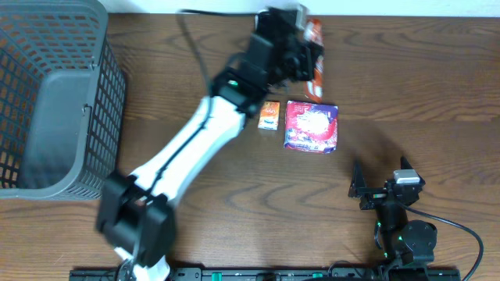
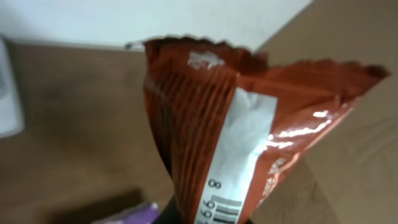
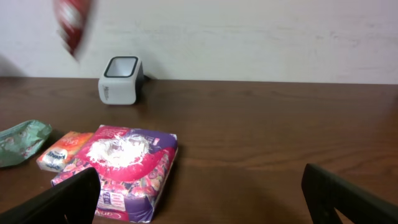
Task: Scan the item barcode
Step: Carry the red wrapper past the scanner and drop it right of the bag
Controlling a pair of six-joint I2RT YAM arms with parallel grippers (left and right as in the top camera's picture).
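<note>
- Nearest my left wrist lens is the orange-red snack packet (image 2: 236, 124). It fills the view, with its white barcode strip (image 2: 233, 168) running down to the bottom edge.
- My left jaws are clenched on that packet at its lower end, mostly hidden beneath it.
- From overhead, my left arm (image 1: 195, 140) stretches to the far edge of the surface (image 1: 437, 94), and the packet shows just beyond the jaws.
- Right wrist view: the packet is up in the air at top left, blurred. It's above the white scanner (image 3: 121, 79) and clear of it.
- My right jaws are released, spread wide, low by the near edge and well apart from the packet.
- Lying flat are a pink-purple pack (image 3: 124, 168), a small orange box (image 3: 62, 149) just beside it, and a green wrapper (image 3: 22, 140) further along.
- A grey mesh basket (image 1: 55, 101) stands at the side.
</note>
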